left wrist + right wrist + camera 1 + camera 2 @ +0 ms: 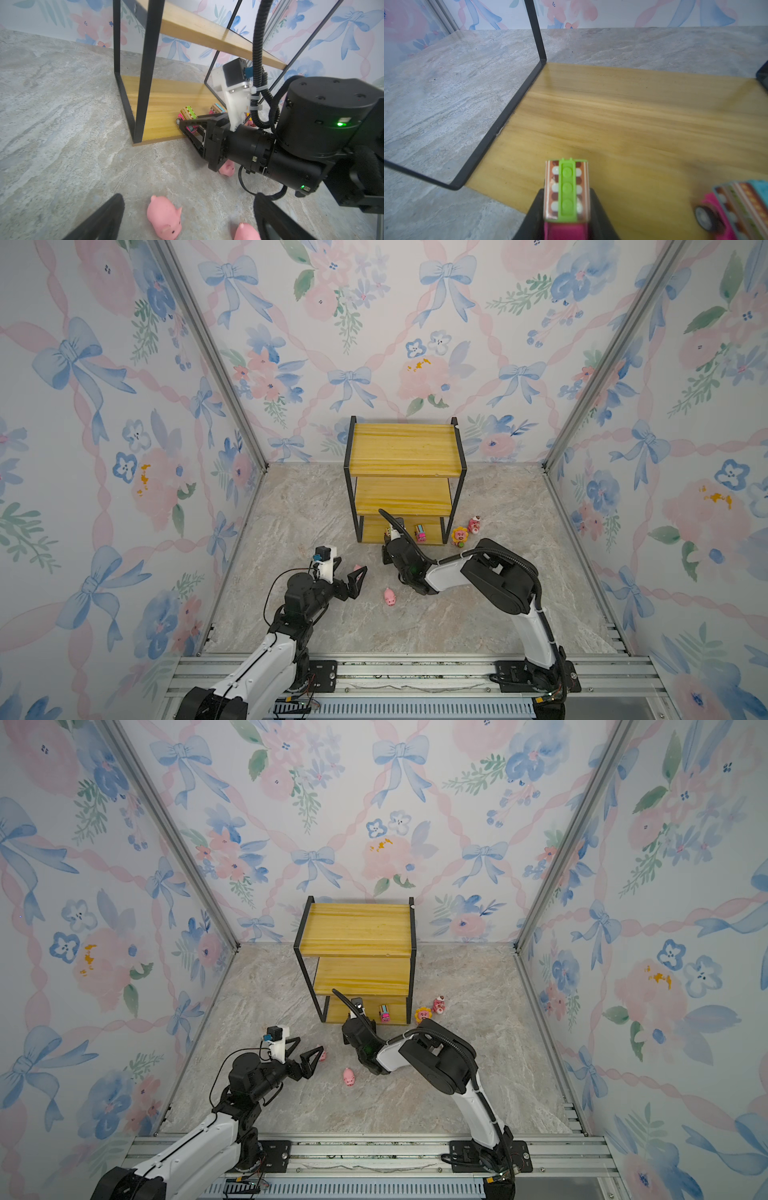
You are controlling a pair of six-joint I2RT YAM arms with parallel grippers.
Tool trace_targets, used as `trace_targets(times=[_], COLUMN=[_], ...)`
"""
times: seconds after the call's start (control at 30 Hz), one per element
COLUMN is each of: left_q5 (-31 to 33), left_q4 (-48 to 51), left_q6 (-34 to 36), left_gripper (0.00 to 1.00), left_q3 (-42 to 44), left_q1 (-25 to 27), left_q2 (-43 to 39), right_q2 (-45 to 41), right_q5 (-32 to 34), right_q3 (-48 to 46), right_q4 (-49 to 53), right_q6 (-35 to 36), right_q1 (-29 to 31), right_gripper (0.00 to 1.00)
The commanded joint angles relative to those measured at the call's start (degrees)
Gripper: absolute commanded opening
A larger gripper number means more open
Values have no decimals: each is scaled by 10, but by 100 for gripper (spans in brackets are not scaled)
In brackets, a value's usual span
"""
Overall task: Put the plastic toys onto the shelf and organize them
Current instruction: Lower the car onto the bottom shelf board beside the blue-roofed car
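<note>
Claw on your right (184, 126) is clamped on a green-roofed toy vehicle (566, 182) at the front edge of the shelf's (405, 448) bottom board. Your left claw (352, 566) gapes over a pink pig (164, 216) on the grey marbled counter (471, 608), with floral wallpaper (374, 323) on three sides.

Bottom board (623, 116) holds another parked toy vehicle (741, 207), right of the gripped one.
</note>
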State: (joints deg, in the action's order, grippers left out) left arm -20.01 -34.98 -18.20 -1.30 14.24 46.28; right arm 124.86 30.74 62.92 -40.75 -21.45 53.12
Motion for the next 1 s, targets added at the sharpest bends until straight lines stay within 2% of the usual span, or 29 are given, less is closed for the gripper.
trace_targets(times=[0.0,0.97], left_q5=[-3,-3], left_q4=[1,1], left_q6=[8,7], left_gripper=[98,98], left_q3=[-5,-1], left_q1=[3,3], left_q2=[-4,-14], right_q2=[13,26], right_q5=[19,52], right_q3=[3,45], right_q4=[-12,59], right_q6=[-6,-24], right_q1=[-6,-13], right_gripper=[21,21])
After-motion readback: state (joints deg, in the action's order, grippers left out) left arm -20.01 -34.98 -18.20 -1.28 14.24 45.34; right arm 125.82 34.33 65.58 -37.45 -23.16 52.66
